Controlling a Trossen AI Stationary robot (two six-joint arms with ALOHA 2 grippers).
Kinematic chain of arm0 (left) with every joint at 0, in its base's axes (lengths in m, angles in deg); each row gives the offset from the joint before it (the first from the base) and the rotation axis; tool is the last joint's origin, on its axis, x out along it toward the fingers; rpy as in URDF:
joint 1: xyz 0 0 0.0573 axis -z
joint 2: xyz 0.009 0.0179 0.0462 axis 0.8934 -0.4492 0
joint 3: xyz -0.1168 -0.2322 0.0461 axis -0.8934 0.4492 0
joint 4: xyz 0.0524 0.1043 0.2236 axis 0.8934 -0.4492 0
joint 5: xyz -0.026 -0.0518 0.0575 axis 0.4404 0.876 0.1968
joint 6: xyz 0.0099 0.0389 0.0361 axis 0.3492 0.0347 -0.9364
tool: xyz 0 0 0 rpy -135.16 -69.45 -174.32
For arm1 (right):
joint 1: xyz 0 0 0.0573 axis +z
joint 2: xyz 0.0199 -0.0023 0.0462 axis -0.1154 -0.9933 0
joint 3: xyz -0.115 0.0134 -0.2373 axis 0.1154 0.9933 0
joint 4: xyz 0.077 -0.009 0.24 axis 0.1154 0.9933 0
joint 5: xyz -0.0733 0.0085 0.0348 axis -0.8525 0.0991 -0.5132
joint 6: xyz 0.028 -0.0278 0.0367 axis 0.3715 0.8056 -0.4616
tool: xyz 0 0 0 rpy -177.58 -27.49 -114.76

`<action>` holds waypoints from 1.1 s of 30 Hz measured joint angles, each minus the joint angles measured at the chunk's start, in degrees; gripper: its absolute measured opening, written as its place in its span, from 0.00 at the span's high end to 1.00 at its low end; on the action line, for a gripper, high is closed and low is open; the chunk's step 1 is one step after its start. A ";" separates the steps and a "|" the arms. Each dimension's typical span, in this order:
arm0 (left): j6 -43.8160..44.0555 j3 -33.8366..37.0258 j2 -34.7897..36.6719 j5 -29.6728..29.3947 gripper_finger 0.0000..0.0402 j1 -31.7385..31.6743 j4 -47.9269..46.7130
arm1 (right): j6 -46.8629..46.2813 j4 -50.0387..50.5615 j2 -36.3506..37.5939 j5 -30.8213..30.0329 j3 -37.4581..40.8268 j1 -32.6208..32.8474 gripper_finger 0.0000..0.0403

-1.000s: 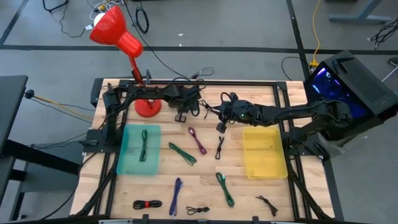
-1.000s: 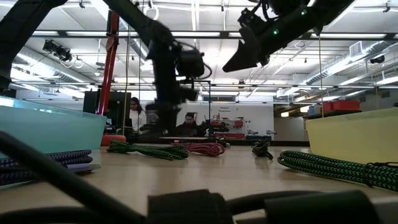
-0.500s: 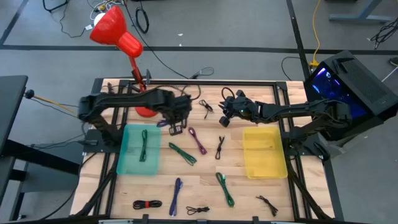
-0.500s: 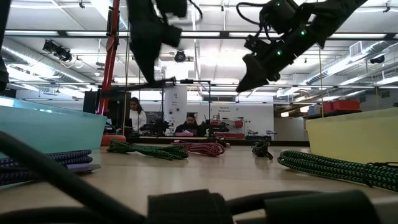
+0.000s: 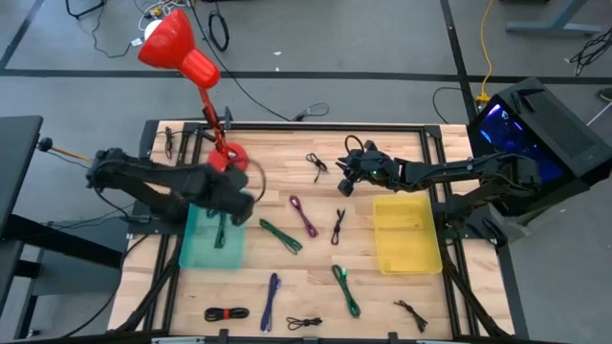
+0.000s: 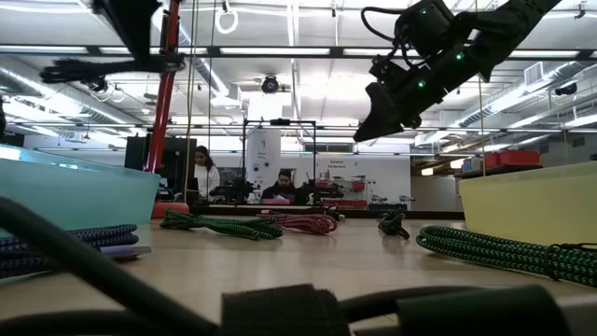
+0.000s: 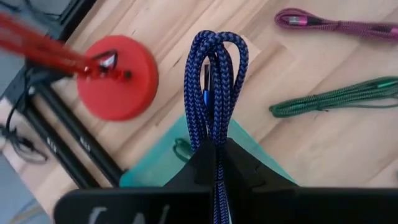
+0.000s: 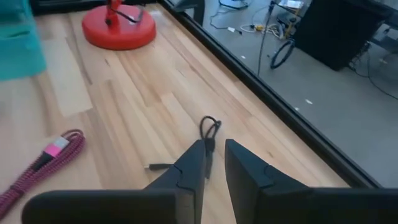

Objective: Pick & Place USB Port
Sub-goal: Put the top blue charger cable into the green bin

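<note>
left jaws clamp blue cable (image 7: 214,93) | loop points forward, lengthwise | right jaws parted, empty

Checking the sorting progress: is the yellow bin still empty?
Empty. The high view shows the yellow bin with a bare floor, no cable inside; the right gripper hangs beside it, holding nothing.

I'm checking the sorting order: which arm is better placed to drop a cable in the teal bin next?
The left. Its gripper is shut on the blue cable right at the teal bin. The right gripper hovers empty over the table's far side, nearer the yellow bin.
</note>
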 joint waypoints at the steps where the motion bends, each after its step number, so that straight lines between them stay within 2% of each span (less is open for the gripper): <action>1: 3.95 0.00 -0.02 -0.86 0.97 2.13 -1.20 | 0.14 -0.31 0.01 0.23 0.00 0.03 0.84; 4: 14.80 1.11 0.09 -2.88 0.97 8.59 -1.73 | 0.19 -0.96 -0.01 1.11 0.00 0.03 0.84; 8: 30.28 6.24 -0.04 -3.73 0.97 16.83 -1.55 | 0.21 -1.25 0.01 1.24 0.00 0.24 0.84; 13: 50.04 15.42 -0.07 -0.94 0.97 24.95 1.04 | 0.41 -1.79 0.01 1.25 0.00 0.59 0.84; 16: 58.36 19.72 -0.07 -0.62 0.97 27.82 4.84 | 0.43 -2.37 0.01 1.27 0.00 0.68 0.84; 21: 64.04 24.31 -0.07 0.41 0.96 29.42 10.18 | 0.42 -2.84 0.01 1.27 0.00 1.12 0.84; 25: 65.47 26.83 -0.07 5.22 0.87 29.25 10.64 | 0.12 -3.05 0.01 1.27 0.00 1.45 0.84; 33: 64.78 28.94 -0.04 4.59 0.72 29.23 9.69 | -0.21 -3.12 0.01 1.27 0.00 1.46 0.84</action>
